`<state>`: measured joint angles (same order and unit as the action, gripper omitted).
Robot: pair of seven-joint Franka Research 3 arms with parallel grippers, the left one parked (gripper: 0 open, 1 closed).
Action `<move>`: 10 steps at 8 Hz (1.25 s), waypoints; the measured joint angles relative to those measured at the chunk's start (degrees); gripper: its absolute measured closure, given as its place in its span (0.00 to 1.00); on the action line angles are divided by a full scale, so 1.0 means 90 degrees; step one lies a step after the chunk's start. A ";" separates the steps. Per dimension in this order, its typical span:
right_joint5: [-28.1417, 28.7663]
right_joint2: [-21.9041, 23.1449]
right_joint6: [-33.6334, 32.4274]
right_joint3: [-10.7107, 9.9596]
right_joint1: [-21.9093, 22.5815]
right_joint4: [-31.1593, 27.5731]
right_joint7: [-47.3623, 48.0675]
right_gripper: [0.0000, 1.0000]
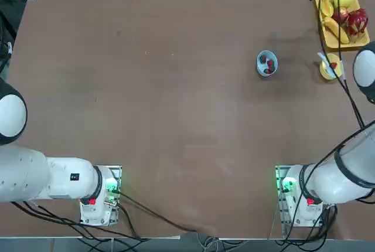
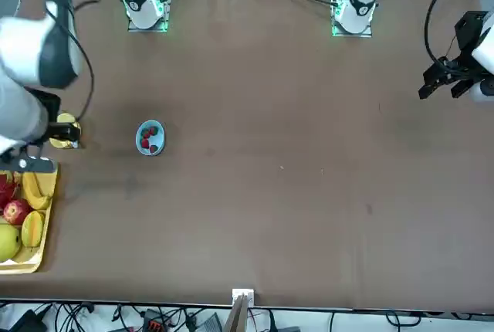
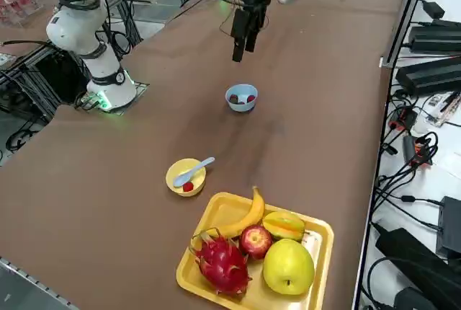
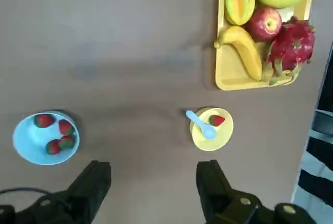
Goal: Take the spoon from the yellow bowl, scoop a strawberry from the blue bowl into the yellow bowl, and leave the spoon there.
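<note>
The yellow bowl [image 4: 213,139] stands near the table's right edge, beside the fruit tray. In it lies the pale blue spoon [image 4: 202,125], handle sticking out over the rim, next to one strawberry [image 4: 217,120]. The blue bowl [image 4: 31,146] holds several strawberries [image 4: 57,135] and stands apart, further toward the table's middle. My right gripper [image 4: 153,182] hangs open and empty high above the table, on the robot's side of both bowls and touching neither. From the side I see the spoon [image 3: 193,171], yellow bowl [image 3: 175,176] and blue bowl [image 3: 241,108]; that view holds the gripper too.
A rectangular yellow tray [image 4: 229,83] with banana, apple, dragon fruit and other fruit sits at the far right corner, close behind the yellow bowl [image 1: 331,66]. My right arm's links and cables [image 1: 334,41] pass over this corner. Bare brown table [image 1: 176,117] spreads left of the blue bowl [image 1: 267,63].
</note>
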<state>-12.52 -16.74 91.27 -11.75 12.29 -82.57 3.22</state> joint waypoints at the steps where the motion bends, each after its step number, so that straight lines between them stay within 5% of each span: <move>1: 0.0260 0.0195 -0.0008 0.0007 -0.0112 -0.0003 -0.0032 0.00; 3: 0.1176 0.0594 -0.0020 0.0035 -0.0276 -0.0100 -0.0038 0.00; 6: 0.1384 0.1403 -0.0100 0.0182 -0.0282 -0.0726 -0.0095 0.00; 10: 0.1388 0.2129 -0.0050 0.1115 -0.0927 -0.1371 -0.0097 0.00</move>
<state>-0.03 2.43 90.82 -1.72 3.94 -94.90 2.34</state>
